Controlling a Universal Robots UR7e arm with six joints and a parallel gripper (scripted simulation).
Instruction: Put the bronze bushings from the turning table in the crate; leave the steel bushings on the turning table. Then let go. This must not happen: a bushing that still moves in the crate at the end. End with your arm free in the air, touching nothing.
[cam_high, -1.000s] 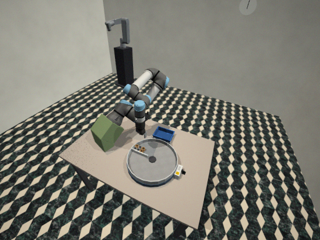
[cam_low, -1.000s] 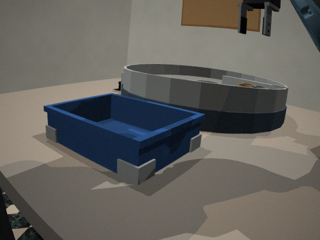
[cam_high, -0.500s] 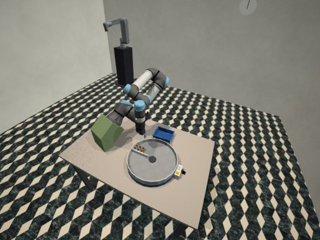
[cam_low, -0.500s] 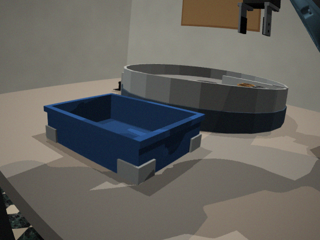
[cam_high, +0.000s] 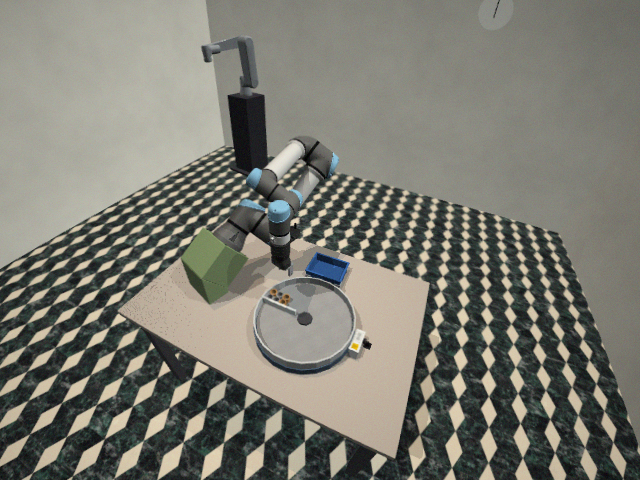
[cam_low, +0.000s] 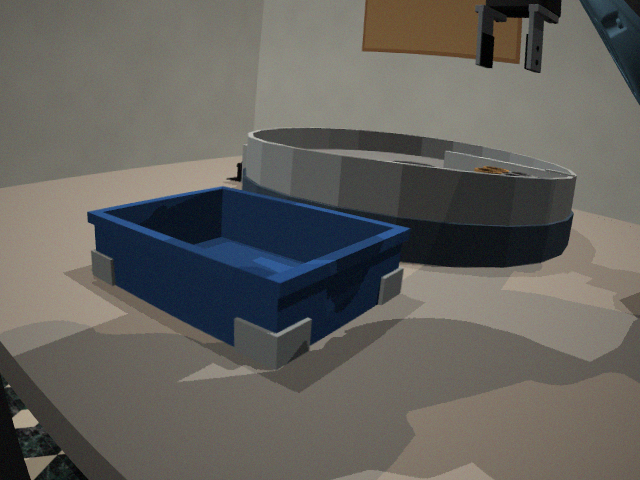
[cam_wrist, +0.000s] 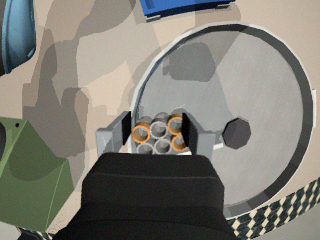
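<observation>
The gripper (cam_low: 509, 51) hangs above the turning table (cam_high: 268, 338) with its fingers (cam_low: 484, 43) fully apart and nothing between them. The bronze bushings (cam_wrist: 142, 134) and steel bushings (cam_wrist: 160, 131) sit clustered together against the divider wall (cam_high: 281, 307) near the table rim, directly below the gripper in the wrist view. The blue crate (cam_low: 248, 304) rests on the tabletop (cam_high: 361, 392) just beside the turning table.
</observation>
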